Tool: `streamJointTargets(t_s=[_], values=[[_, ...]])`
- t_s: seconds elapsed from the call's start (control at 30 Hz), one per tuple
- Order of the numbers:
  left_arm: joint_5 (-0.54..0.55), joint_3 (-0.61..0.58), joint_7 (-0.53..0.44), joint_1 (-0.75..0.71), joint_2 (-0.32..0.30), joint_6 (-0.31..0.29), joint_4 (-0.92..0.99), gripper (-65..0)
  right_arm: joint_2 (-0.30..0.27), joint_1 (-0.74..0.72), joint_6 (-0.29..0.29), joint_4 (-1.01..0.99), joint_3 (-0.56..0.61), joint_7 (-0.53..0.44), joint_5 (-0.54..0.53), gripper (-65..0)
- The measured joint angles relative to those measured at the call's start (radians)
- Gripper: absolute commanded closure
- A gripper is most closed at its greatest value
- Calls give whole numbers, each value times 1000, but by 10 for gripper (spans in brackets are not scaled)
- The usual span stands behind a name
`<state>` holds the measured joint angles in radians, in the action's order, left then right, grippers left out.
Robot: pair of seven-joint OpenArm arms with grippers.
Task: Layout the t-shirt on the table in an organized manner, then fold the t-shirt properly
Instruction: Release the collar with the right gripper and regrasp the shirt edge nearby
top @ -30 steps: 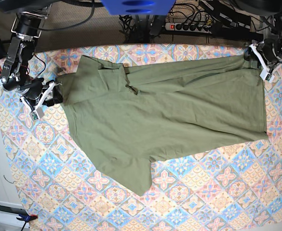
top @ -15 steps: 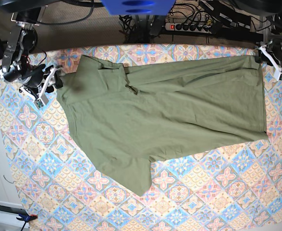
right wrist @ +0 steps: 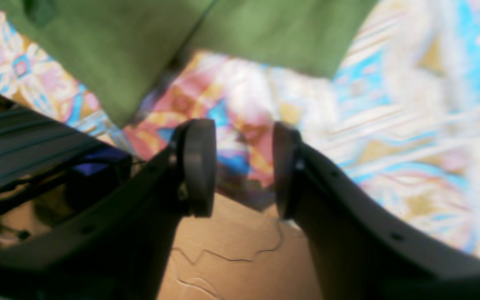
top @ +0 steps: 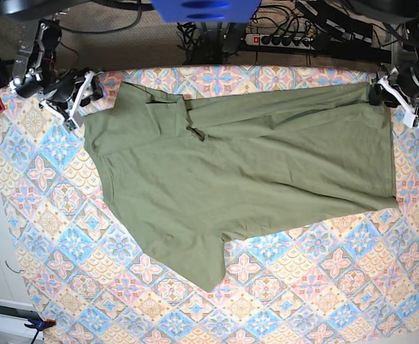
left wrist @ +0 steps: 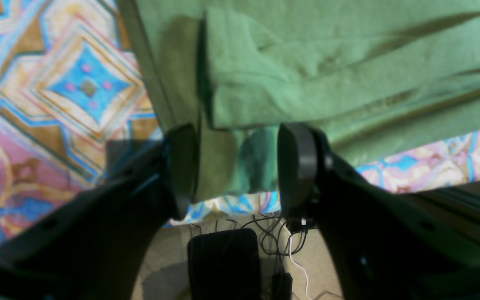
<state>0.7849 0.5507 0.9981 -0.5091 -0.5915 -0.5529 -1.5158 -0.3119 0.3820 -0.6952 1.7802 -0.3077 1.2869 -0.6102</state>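
Olive t-shirt [top: 245, 172] lies spread across the table [top: 324, 287], filling the frame's upper middle; left gripper [left wrist: 233, 166] straddles its upper-right corner, jaws parted; right gripper [right wrist: 242, 166], upper left, gapes empty.

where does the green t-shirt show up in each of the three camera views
Base: the t-shirt spreads across the table's far half.
Left wrist: it fills the top and runs down between the left gripper's open jaws.
Right wrist: along the top edge only.
Shared landmark: the tile-patterned tablecloth.
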Motion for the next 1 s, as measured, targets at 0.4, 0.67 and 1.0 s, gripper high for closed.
streamJointTargets(t_s=[0.4,0.67,1.0], values=[[2,0,0,10,21,-1,0,-309,19,-13,-1,-119,-1,-18,-188,-275],[2,0,0,10,21,-2,0,-309,65,-21,-5,-184,-7,-61,-230,-274],[2,-1,-3,45,20,-1,1,-309,85,-64,-4,-185,79,-24,-235,-8]])
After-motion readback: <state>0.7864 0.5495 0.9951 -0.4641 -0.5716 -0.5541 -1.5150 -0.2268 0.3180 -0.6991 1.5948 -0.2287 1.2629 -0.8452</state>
